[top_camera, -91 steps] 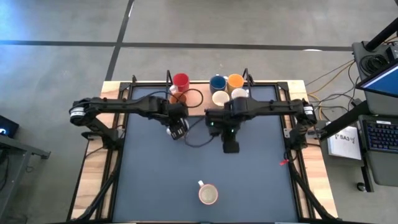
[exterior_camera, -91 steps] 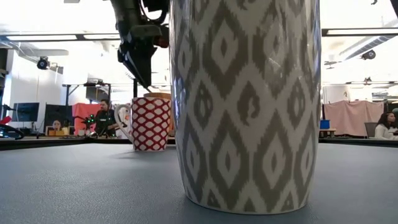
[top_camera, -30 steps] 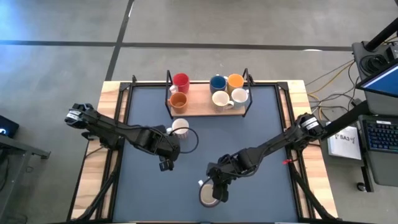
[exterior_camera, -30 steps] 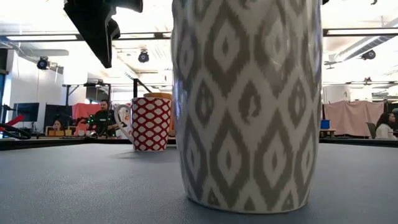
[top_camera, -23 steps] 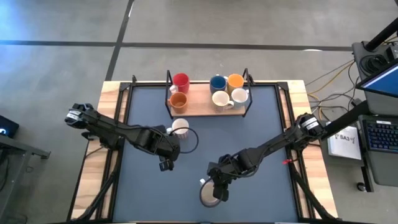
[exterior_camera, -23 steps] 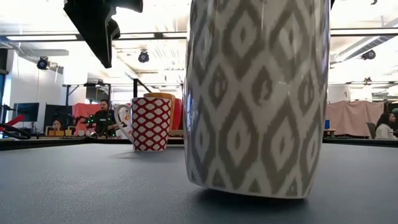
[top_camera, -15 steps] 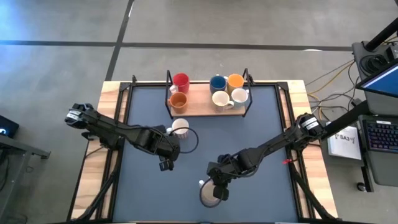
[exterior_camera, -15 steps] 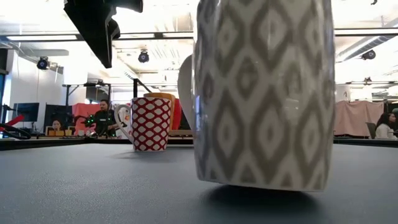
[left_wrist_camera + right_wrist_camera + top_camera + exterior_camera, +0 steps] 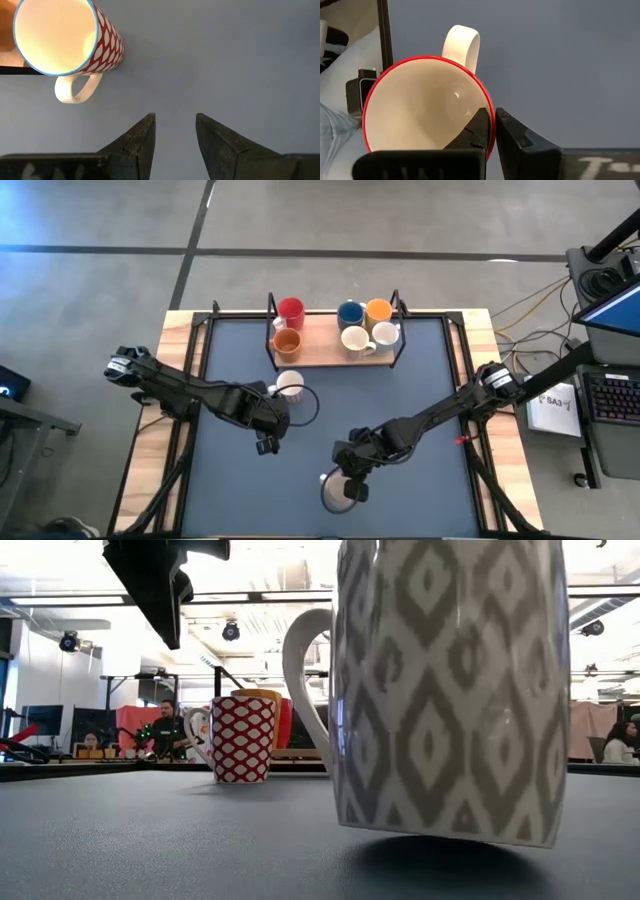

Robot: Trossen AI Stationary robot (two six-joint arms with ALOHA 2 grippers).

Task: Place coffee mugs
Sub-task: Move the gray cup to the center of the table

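Right gripper (image 9: 349, 485) pinches the rim of the patterned mug (image 9: 336, 494) at the frame's lower middle, lifting it off the mat, while six mugs already sit on the rack (image 9: 320, 356) at top and the red-dotted mug (image 9: 290, 383) waits near the spread left gripper (image 9: 265, 446).

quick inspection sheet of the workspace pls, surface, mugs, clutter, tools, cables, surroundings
surface: dark mat on a wooden table, bare in the middle.
job's things: red mug, blue mug, two orange mugs and two white mugs on the wooden rack; red-patterned mug on the mat in front of the rack; grey diamond mug lifted just clear of the mat.
clutter: nothing seen.
grippers: right tool shut on the grey diamond mug's rim; left tool open, above the mat near the red-patterned mug.
cables: black cable looping by the left arm.
surroundings: people at desks behind; keyboard to the right.
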